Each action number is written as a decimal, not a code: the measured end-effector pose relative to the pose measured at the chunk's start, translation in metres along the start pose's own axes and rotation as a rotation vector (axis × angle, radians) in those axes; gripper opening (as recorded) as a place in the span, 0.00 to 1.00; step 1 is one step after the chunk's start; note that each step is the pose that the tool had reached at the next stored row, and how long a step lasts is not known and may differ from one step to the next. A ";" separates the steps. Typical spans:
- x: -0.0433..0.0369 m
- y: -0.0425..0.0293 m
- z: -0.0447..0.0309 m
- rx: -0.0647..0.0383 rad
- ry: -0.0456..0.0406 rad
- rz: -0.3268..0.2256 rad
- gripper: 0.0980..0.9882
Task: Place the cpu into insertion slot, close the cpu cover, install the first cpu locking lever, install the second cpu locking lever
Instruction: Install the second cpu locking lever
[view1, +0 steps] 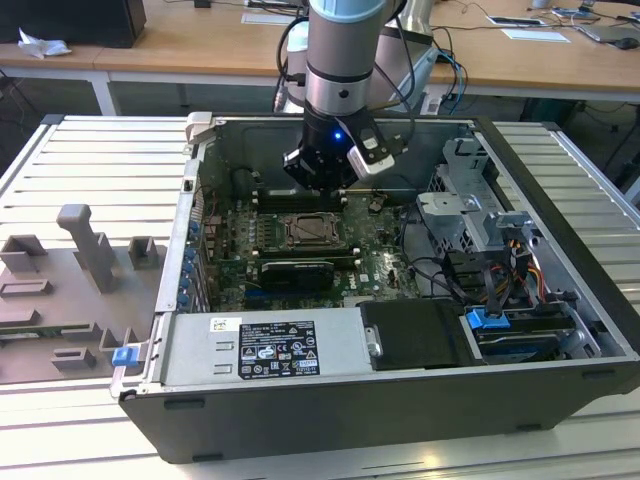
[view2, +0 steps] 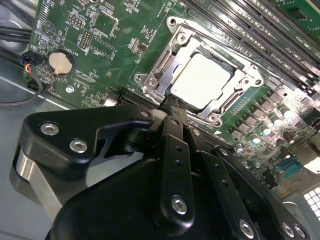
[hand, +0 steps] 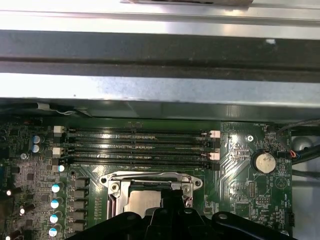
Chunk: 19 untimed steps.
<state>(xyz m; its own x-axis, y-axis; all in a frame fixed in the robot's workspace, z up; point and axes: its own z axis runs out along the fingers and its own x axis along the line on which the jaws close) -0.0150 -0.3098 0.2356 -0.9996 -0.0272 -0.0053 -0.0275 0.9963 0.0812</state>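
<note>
On the exterior view's left you have a grey fixture tray lying on the ribbed surface, with a small blue clip at the tray's near corner. Next comes the open case, its power supply along the near wall. Your arm reaches down into the case from above, and the pincer hangs just over the board, close above the socket. A black card lies just in front of the socket. On the exterior view's right you see the drive cage and a bundle of cables.

In the second wrist view, a coin battery sits on the board toward the picture's left. The cpu is already seated in the socket, its pale face showing through the cut-out of the cover, which lies flat around it. Thin lever rods run along the frame's edges; you cannot tell whether they are latched. The pincer's black fingers are pressed together, holding nothing, with the tip just beside the near edge of the cover. Memory slots run past the socket's far side.

In the first wrist view, the memory slots lie between the case wall and the cover.
</note>
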 end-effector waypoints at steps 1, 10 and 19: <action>0.0000 -0.0002 0.0000 0.000 0.0000 0.000 0.01; 0.0001 -0.0029 -0.0001 0.000 0.0000 0.000 0.01; 0.0001 -0.0044 -0.0001 0.000 0.0000 0.000 0.01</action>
<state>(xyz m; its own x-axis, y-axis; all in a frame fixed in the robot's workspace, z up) -0.0150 -0.3142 0.2353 -0.9996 -0.0272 -0.0054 -0.0275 0.9963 0.0812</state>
